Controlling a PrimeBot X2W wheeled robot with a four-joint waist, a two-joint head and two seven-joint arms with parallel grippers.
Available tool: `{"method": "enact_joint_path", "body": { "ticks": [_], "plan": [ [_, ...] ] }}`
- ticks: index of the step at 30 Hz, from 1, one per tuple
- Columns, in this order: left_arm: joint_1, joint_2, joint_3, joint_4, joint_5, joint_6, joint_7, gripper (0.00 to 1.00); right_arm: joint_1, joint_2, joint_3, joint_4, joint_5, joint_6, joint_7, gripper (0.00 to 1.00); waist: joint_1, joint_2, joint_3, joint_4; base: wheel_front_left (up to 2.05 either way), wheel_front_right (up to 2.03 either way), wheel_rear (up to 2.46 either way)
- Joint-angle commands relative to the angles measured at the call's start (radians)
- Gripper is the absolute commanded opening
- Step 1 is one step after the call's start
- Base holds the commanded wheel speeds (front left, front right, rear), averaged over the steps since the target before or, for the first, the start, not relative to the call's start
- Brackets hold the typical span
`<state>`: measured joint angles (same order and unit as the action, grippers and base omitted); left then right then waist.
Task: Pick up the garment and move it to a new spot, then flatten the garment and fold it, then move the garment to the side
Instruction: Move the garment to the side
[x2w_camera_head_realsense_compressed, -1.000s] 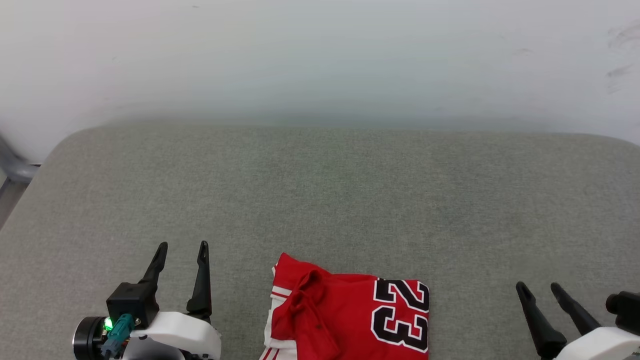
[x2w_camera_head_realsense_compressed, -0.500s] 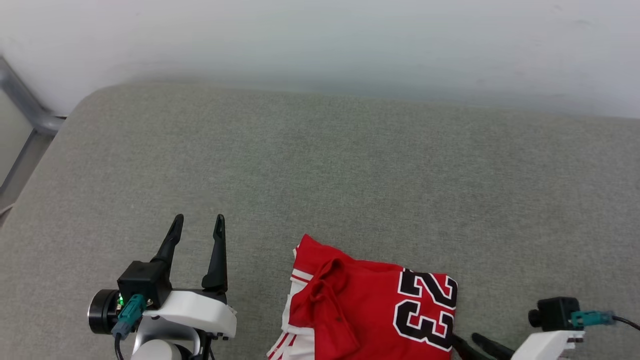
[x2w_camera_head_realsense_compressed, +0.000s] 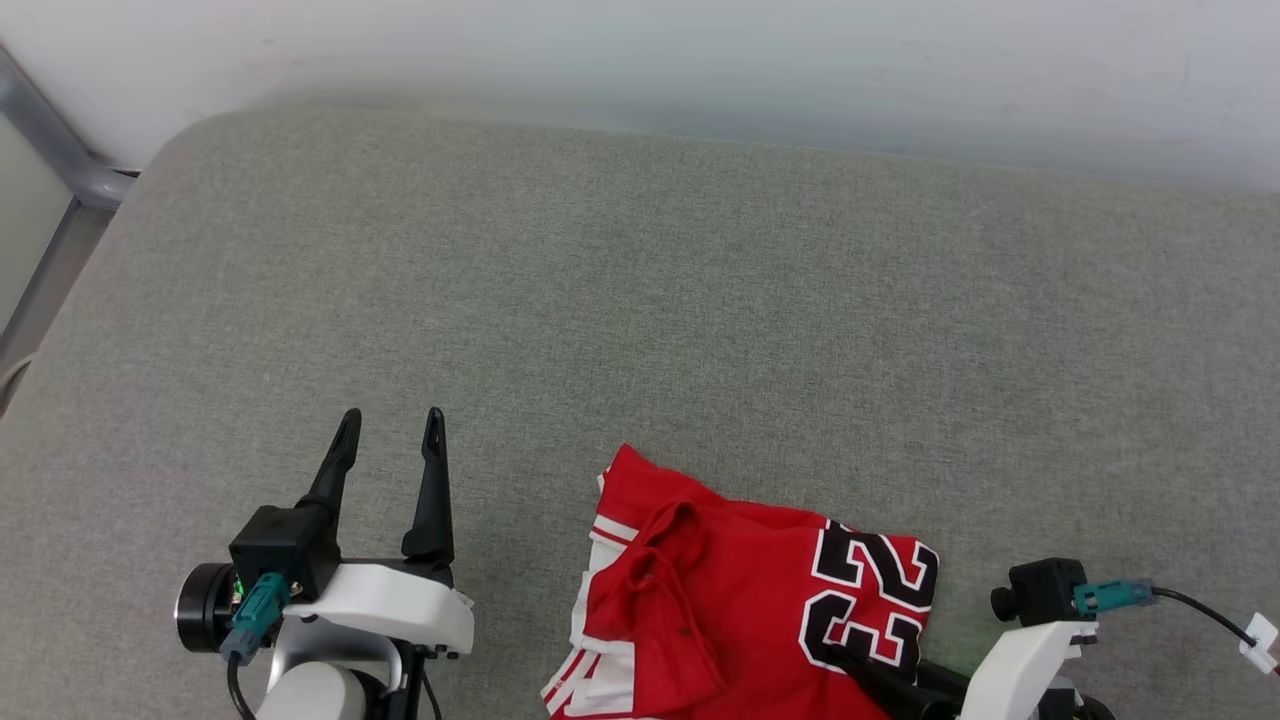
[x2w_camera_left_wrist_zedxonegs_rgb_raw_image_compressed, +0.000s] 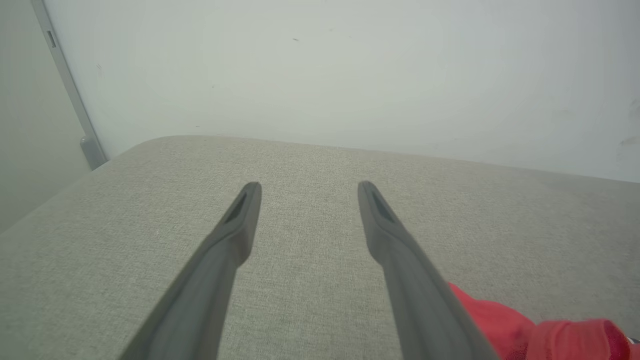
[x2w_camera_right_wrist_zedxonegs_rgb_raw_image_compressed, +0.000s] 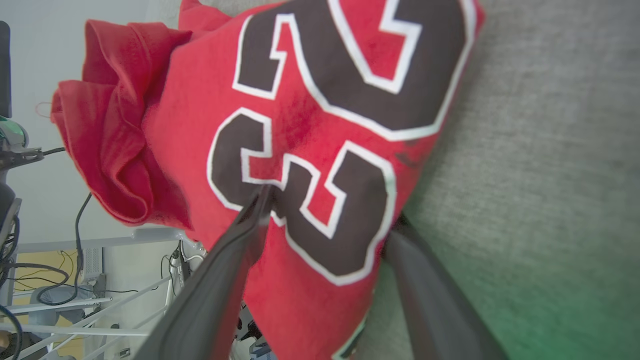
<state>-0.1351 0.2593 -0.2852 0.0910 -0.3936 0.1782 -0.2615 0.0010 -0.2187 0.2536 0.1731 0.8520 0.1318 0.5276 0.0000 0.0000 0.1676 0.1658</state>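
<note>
Evidently the right gripper (x2w_camera_right_wrist_zedxonegs_rgb_raw_image_compressed: 330, 210) sets its wide-spread fingers astride the edge of the folded garment (x2w_camera_right_wrist_zedxonegs_rgb_raw_image_compressed: 300, 75) — ready to pinch it — while the left gripper (x2w_camera_head_realsense_compressed: 390, 420), equally wide, hovers alongside.

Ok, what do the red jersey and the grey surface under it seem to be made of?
Red jersey: soft matte knit cloth, perhaps cotton or polyester; it bunches into limp folds. Its black 23, white-edged, looks printed or stitched on; I cannot tell which. Grey surface: woven upholstery fabric, matte, likely over padding; a fine flecked weave shows and its corner is rounded.
</note>
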Motion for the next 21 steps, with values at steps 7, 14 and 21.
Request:
{"method": "enact_joint_path", "body": {
  "ticks": [7,14,21],
  "plan": [
    [-0.007,-0.024,0.022,0.019,0.020,-0.021,-0.005,1.00,-0.032,-0.020,0.056,0.042,0.010,-0.002,-0.020,0.00,0.0000,0.0000,-0.004,-0.011,0.00,0.00,0.00],
    [0.014,-0.011,0.029,0.041,0.032,-0.039,-0.005,1.00,-0.070,-0.061,0.079,0.004,-0.022,-0.002,-0.057,0.00,0.0000,0.0000,-0.048,-0.040,0.00,0.00,0.00],
    [0.029,-0.013,0.043,0.023,0.040,-0.037,-0.004,1.00,-0.112,-0.138,0.076,-0.058,-0.156,-0.002,-0.026,0.00,0.0000,0.0000,-0.064,-0.141,0.00,0.00,0.00]
  ]
}}
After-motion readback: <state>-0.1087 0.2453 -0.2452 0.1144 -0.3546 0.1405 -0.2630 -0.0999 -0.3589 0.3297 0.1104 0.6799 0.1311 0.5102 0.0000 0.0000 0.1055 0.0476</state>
